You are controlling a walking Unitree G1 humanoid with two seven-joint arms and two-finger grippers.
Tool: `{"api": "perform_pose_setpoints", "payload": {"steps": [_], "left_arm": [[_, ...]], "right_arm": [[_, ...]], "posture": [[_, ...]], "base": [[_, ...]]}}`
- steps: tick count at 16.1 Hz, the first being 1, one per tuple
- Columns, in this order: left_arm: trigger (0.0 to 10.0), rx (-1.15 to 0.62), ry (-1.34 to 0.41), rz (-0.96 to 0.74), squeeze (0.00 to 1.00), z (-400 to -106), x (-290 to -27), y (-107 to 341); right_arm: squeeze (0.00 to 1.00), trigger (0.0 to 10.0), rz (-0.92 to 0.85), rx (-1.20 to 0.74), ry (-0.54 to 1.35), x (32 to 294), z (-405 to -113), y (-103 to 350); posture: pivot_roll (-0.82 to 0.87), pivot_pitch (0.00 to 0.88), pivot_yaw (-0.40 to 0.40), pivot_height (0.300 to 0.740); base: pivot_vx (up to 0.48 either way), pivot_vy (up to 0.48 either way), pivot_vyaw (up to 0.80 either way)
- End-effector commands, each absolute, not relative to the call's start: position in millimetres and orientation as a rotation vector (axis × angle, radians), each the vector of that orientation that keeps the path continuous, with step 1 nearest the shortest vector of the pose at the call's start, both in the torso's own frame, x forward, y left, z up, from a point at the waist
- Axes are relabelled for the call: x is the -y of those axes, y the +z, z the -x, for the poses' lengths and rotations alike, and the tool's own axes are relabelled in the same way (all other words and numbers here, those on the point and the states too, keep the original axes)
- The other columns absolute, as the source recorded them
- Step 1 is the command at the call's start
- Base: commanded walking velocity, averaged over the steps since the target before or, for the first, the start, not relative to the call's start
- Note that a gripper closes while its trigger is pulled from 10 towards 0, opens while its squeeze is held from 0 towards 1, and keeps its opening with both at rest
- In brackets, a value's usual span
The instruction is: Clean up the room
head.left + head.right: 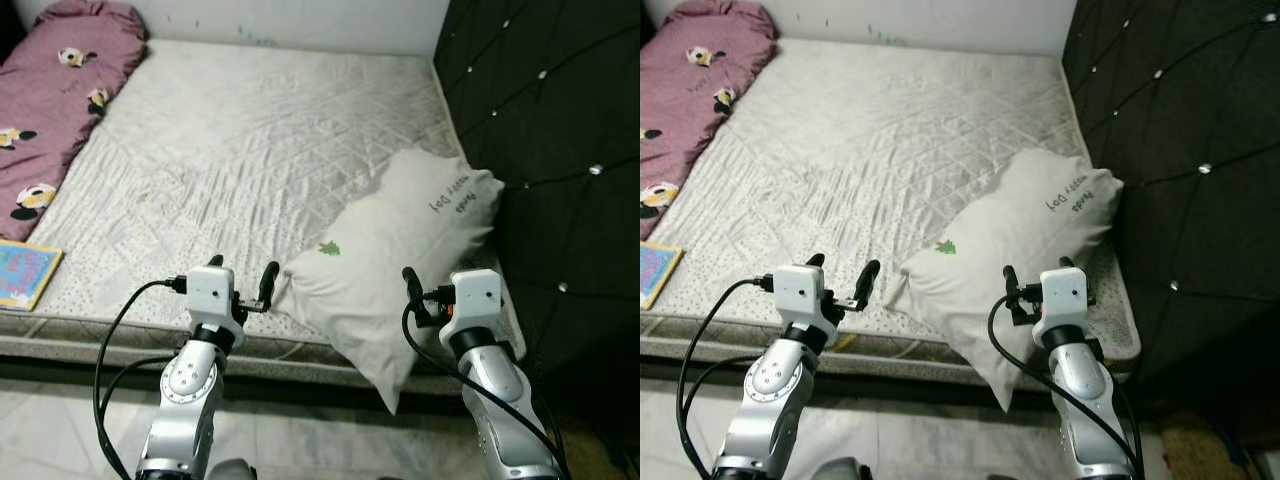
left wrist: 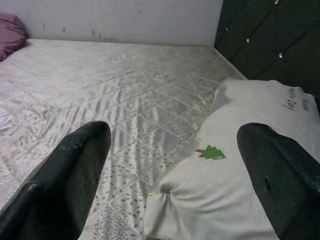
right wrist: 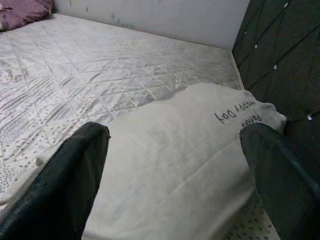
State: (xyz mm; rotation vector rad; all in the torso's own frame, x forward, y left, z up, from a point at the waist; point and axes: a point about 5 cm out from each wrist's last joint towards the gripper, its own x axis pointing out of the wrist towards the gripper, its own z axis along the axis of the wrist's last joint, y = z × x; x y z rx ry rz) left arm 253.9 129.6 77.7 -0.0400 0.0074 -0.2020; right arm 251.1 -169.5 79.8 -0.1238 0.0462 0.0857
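Observation:
A white pillow (image 1: 400, 260) with a small green tree print and handwriting lies at the right front of the bed. One corner hangs over the mattress edge. My left gripper (image 1: 242, 272) is open just left of the pillow's near corner, above the bed's front edge. In the left wrist view the pillow (image 2: 240, 200) lies ahead, partly between the fingers (image 2: 65, 190). My right gripper (image 1: 440, 285) is open over the pillow's near right part. The right wrist view has the pillow (image 3: 175, 165) spread between its fingers (image 3: 65, 185).
The quilted white mattress (image 1: 250, 130) stretches back to a white wall. A maroon blanket with panda prints (image 1: 50, 100) lies along its left side. A blue book (image 1: 25, 275) sits at the front left edge. A black tufted headboard (image 1: 560, 150) rises on the right. Tiled floor (image 1: 50, 430) lies below.

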Motion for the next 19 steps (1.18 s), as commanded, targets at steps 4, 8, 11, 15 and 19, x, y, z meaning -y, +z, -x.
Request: {"api": "perform_pose_setpoints", "payload": {"steps": [4, 8, 11, 15, 19], "left_arm": [[10.0, 0.000, -0.202, 0.042, 0.00, -249.8, -132.8, 79.6], [10.0, -0.010, -0.192, 0.036, 0.00, -247.9, -133.9, 78.1], [10.0, -0.019, -0.184, 0.030, 0.00, -245.9, -135.9, 77.8], [10.0, -0.041, -0.149, 0.014, 0.00, -245.4, -139.4, 75.1], [10.0, -0.030, -0.148, -0.001, 0.00, -245.8, -139.9, 78.1]], "right_arm": [[0.00, 10.0, 0.131, -0.046, 0.106, 166.1, -251.3, 78.8], [0.00, 10.0, 0.128, -0.051, 0.106, 166.1, -251.2, 77.2], [0.00, 10.0, 0.126, -0.052, 0.103, 165.4, -251.1, 76.8], [0.00, 10.0, 0.125, -0.048, 0.097, 164.7, -252.1, 76.0], [0.00, 10.0, 0.128, -0.036, 0.078, 167.1, -254.8, 78.1]], "posture": [[-0.04, 0.067, -0.030, 0.740], [-0.04, 0.067, -0.030, 0.740], [-0.02, 0.078, -0.028, 0.740], [-0.02, 0.079, -0.028, 0.740], [-0.02, 0.078, -0.024, 0.740]], "base": [[0.309, 0.000, 0.00], [0.333, 0.000, 0.00], [0.271, 0.000, 0.00], [0.060, 0.000, 0.00], [0.000, 0.000, 0.00]]}}
